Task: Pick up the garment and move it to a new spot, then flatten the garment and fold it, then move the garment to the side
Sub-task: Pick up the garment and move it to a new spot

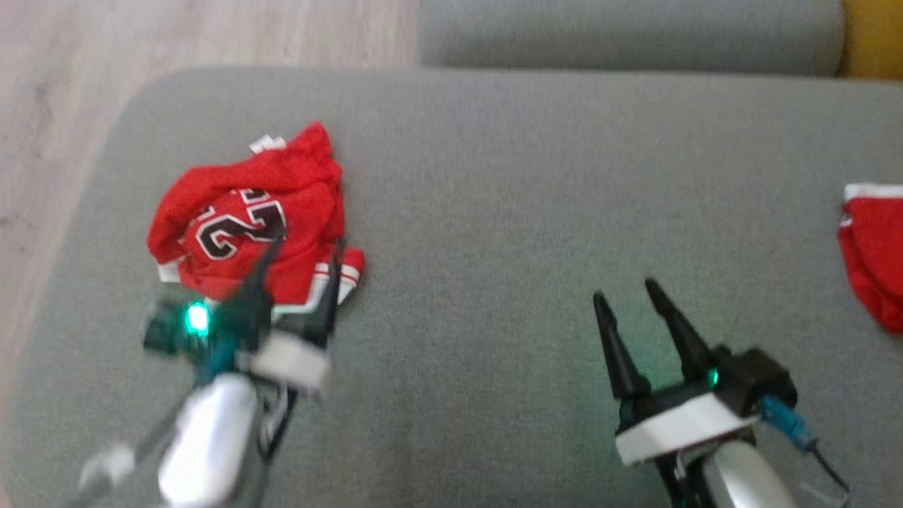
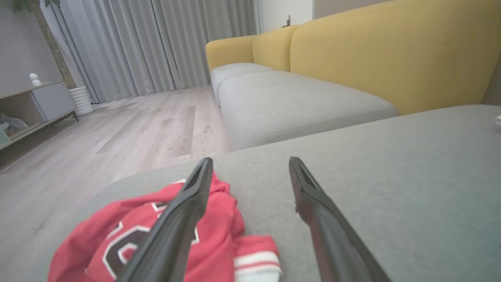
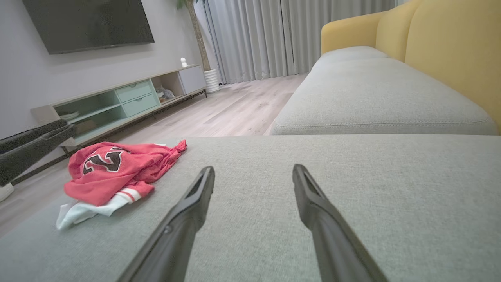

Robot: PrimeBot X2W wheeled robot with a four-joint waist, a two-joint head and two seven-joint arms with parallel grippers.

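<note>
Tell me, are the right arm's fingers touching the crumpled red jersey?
Apart. In the head view a broad stretch of grey cushion lies between the right fingers and the red jersey.

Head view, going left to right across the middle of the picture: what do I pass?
Pale wooden floor → crumpled red mesh jersey with a black number → right gripper, dark fingers apart → second red fabric piece with white trim, at the right edge.

Home living room, yellow sofa [image 3: 450, 51], wall-mounted television [image 3: 90, 23], low media cabinet [image 3: 129, 102], grey curtains [image 2: 156, 43], wood floor [image 2: 129, 133]
</note>
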